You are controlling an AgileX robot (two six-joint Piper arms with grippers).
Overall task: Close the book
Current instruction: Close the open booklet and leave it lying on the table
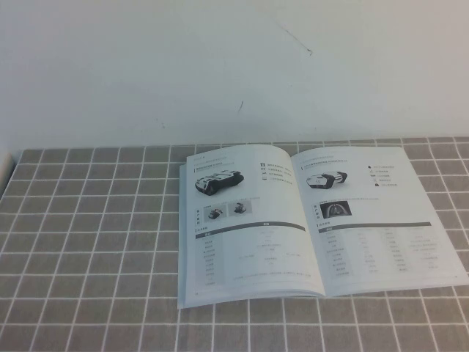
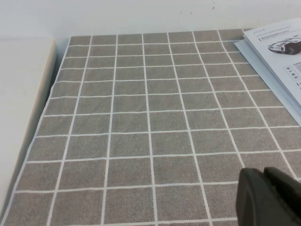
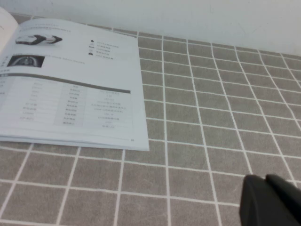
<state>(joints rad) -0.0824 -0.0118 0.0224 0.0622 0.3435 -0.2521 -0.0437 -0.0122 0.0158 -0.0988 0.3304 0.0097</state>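
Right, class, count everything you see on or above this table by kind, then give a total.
Open book: 1
Checked tablecloth: 1
Grippers: 2, left gripper over cloth left of the book, right gripper over cloth to its right
Total: 4

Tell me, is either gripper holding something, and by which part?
Nothing is held. The open book lies flat on the tablecloth; the left gripper hangs over bare cloth left of it, the right gripper right of it.

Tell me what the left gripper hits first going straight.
Probably bare tablecloth, depth unclear: the left gripper is left of the book, angled down at cloth. The right gripper sits right of it.
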